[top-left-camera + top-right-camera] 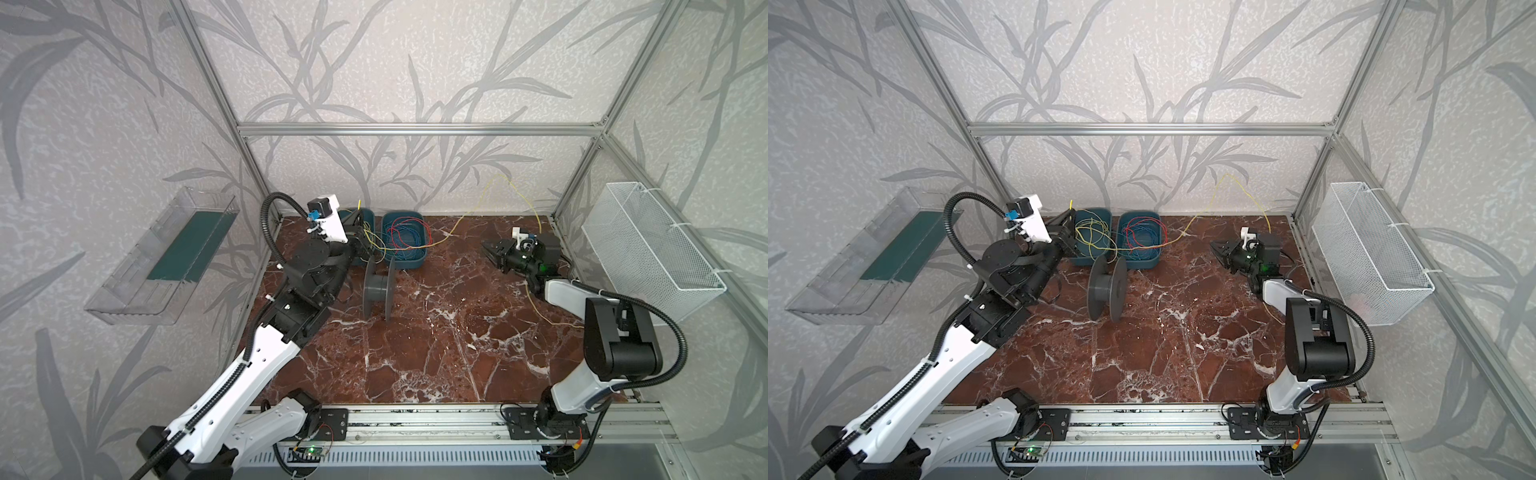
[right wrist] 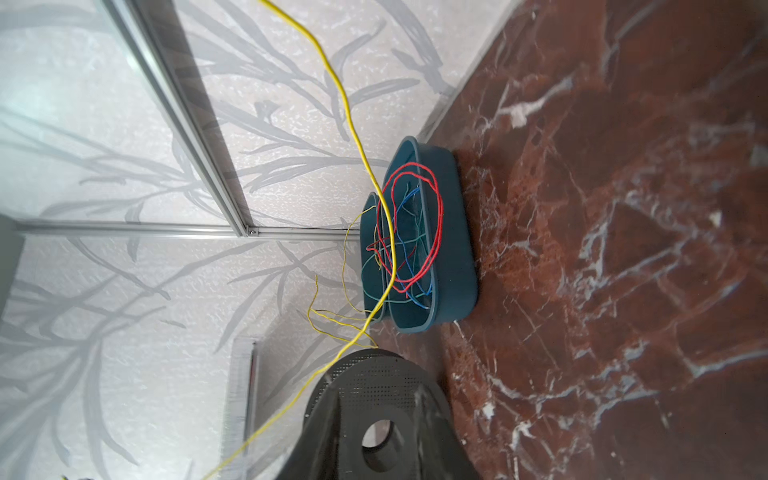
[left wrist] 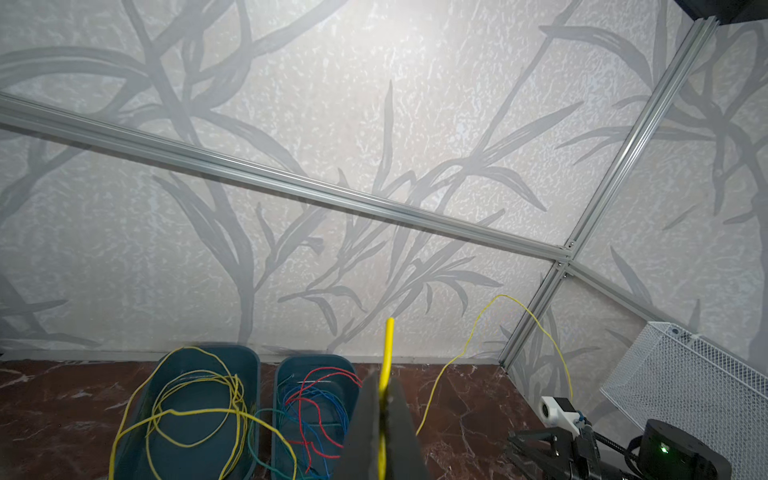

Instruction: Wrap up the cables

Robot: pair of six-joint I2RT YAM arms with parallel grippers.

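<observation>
while the left gripper [image 3: 384, 388] pinches one yellow cable [image 3: 389, 345] beside two bins [image 1: 1144, 262] and one spool [image 1: 1106, 289], the right gripper [image 1: 492, 254] stands parted.

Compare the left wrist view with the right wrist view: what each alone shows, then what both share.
Left wrist only: the left gripper shut on the yellow cable, the right gripper, the white mesh basket. Right wrist only: the spool's dotted round flange. Both: yellow cable, the teal bin of red and blue wires, the marble tabletop.
</observation>
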